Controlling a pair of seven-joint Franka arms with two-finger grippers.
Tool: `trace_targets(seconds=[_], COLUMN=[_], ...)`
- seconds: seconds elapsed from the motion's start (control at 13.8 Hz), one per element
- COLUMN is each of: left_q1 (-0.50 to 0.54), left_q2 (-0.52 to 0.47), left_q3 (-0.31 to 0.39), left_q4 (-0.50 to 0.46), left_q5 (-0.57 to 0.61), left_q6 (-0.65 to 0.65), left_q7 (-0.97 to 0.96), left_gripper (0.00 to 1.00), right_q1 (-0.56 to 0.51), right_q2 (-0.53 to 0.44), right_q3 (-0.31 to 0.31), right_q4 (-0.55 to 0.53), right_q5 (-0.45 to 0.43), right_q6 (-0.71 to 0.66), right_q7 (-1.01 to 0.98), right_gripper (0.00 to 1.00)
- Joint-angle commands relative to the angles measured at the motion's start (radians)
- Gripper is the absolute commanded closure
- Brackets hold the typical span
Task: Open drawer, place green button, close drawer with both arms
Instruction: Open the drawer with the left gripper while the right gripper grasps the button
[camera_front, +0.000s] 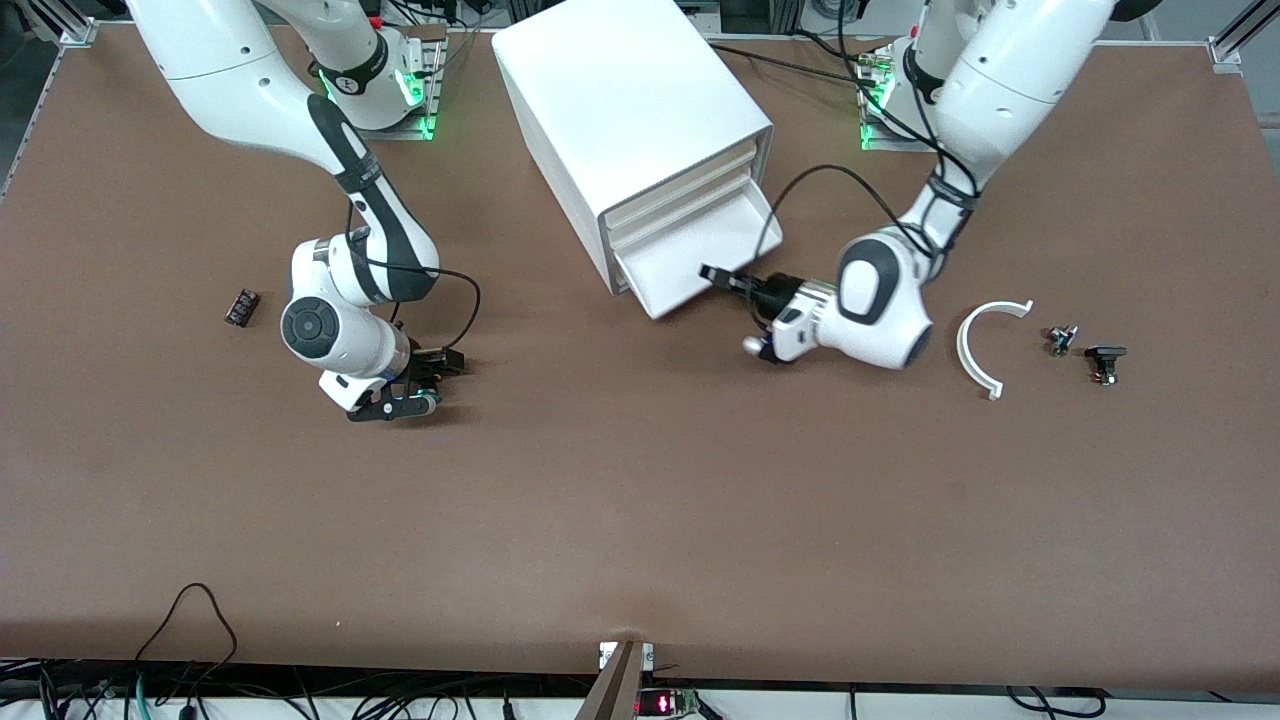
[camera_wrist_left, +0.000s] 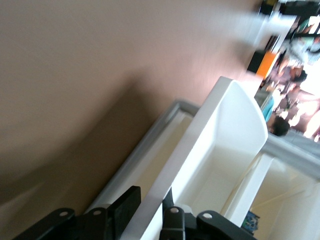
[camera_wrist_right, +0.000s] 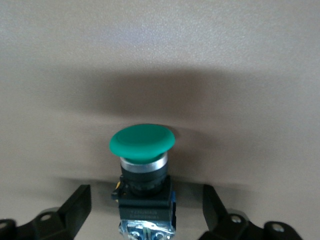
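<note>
The white cabinet stands at the table's back middle. Its lowest drawer is pulled partly out; the two above are shut. My left gripper is at the drawer's front wall. In the left wrist view one finger is outside and one inside that wall, both against it. My right gripper is low over the table toward the right arm's end, open. In the right wrist view its fingers stand wide on either side of the green-capped button, apart from it.
A white curved strip and two small black parts lie toward the left arm's end. Another small black part lies beside the right arm.
</note>
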Motion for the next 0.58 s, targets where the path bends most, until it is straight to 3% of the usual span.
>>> trace_targets(seconds=[0.0,0.07,0.29,0.36,0.51], left_q1=[0.024,0.028,0.044,0.044,0.115], left_q2=[-0.037,-0.053,-0.114,-0.152,-0.307], left_q3=[0.022,0.024,0.039,0.045,0.067], left_q4=[0.003,-0.002,0.004,0.012,0.006], left_q5=[0.04,0.04,0.073,0.155,0.282], left_q6=[0.008,0.009,0.018,0.05,0.141], left_q7=[-0.028,-0.017,-0.017,-0.017,-0.017], left_gripper=[0.6,0.03,0.0,0.0,0.0], right_q1=[0.003,0.003,0.003,0.003,0.003], right_q2=[-0.039,-0.039,-0.041,-0.047,-0.055], right_q3=[0.002,0.002,0.002,0.008,0.028], right_q4=[-0.037,-0.037,-0.026,-0.02,0.018], right_q5=[0.012,0.01,0.009,0.009,0.009], right_q6=[0.007,0.005,0.007,0.007,0.005], right_q7=[-0.004,-0.01,-0.014,-0.016,-0.017], right_gripper=[0.31,0.41,0.64,0.73,0.8])
